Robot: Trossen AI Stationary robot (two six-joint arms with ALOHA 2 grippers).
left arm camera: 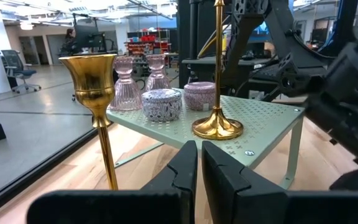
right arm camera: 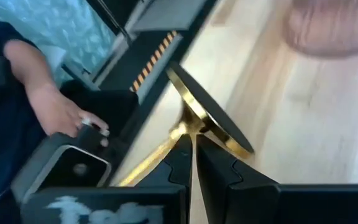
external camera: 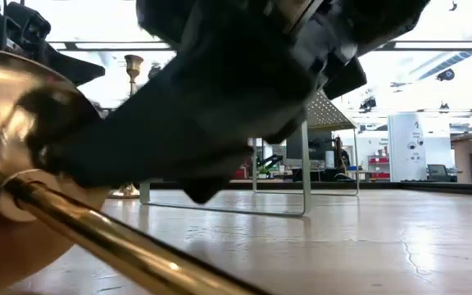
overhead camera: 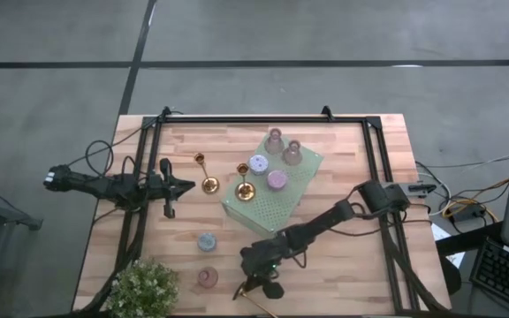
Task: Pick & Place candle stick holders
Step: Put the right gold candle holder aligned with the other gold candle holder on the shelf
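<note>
Lying candlestick (right arm camera: 194, 127) in right pincer (right arm camera: 192, 144)

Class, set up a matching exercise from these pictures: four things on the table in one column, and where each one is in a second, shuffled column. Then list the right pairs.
Things:
1. Gold candlestick lying on its side
2. Small leafy plant
3. Lilac round holder
4. Pale blue round holder

Places:
A. On the pale-green dotted stand
B. On bare wood between the stand and the plant
C. Gripped by the right gripper at the table's near edge
D. At the table's near left corner

Pairs: 1-C, 2-D, 3-A, 4-B
</note>
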